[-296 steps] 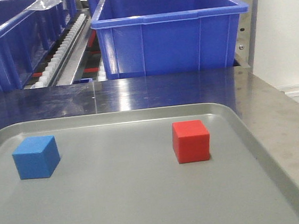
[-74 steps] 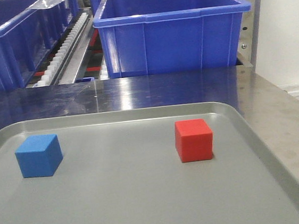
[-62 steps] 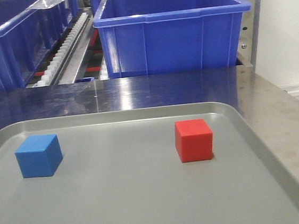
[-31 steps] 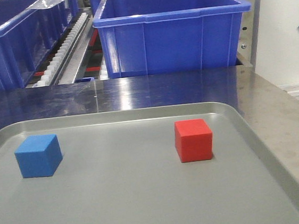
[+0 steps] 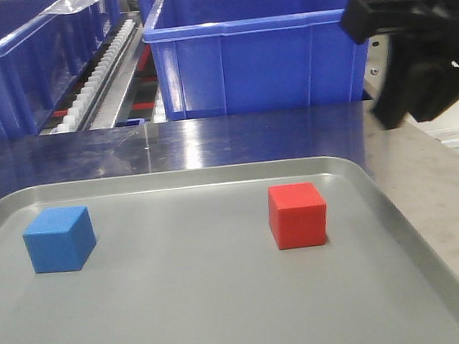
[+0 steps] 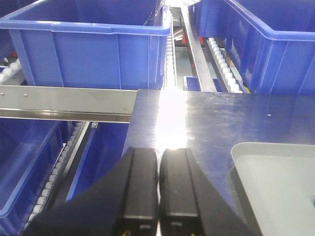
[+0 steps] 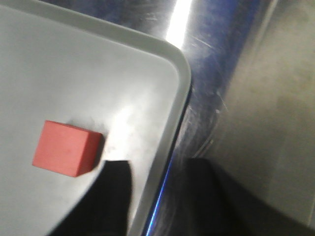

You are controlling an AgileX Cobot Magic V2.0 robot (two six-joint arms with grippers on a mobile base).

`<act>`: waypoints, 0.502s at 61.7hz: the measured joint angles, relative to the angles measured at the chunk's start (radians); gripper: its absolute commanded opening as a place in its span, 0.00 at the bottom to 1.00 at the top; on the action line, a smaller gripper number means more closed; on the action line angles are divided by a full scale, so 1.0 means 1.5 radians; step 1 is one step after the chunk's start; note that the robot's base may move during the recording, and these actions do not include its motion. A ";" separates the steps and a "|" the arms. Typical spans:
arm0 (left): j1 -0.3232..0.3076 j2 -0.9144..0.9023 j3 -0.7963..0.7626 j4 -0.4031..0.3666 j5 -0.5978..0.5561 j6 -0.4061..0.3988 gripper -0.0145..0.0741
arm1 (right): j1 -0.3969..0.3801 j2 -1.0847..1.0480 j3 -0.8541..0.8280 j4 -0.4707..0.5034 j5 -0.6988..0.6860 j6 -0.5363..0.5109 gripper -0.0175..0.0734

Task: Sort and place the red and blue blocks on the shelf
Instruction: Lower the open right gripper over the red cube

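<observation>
Starting with the front view: picking out the red block [image 5: 298, 215] right of centre on the grey tray [image 5: 229, 328], flat on one face, and the blue block [image 5: 59, 239] over near the left edge, well apart from it. Neither on the shelf [image 6: 69, 103] yet, neither in a blue bin [image 5: 261, 41]. Up in the upper right, catching the right end effector [image 5: 414, 54] in the air over the counter [image 5: 210, 141], above and to the right of the red block, touching nothing. Switching to the right wrist view: red block at left of centre, two dark fingers at the bottom edge spread wide, the tray's rounded corner rim between them. So, open and empty, with the target up and to the left of the gap, near but not between the jaws. No long axis to speak of on a cube; only a slight turn of its edges against the frame, probably calling for a small wrist twist. Over to the left wrist view: left end effector [image 6: 158, 191] at bottom centre, fingers pressed together, gripping nothing, low over the dark counter, only the tray's corner at lower right, no block clearly in sight. Judging the right arm the nearer one for red, and blue a job for the left.
</observation>
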 measured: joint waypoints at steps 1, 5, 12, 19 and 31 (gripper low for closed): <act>0.000 0.000 0.000 0.000 0.000 0.000 0.30 | 0.000 0.000 0.000 0.000 -0.003 0.000 0.82; 0.000 0.000 0.000 0.000 0.000 0.000 0.30 | 0.003 0.002 0.000 0.000 -0.009 0.000 0.82; 0.000 0.000 0.000 0.000 0.000 0.000 0.30 | 0.005 0.002 -0.001 0.006 -0.010 0.000 0.82; 0.000 0.000 0.000 0.000 0.000 0.000 0.30 | 0.008 0.002 -0.001 0.025 -0.010 0.000 0.82; 0.000 0.000 0.000 0.000 0.000 0.000 0.30 | 0.028 0.003 -0.001 0.047 -0.016 0.000 0.82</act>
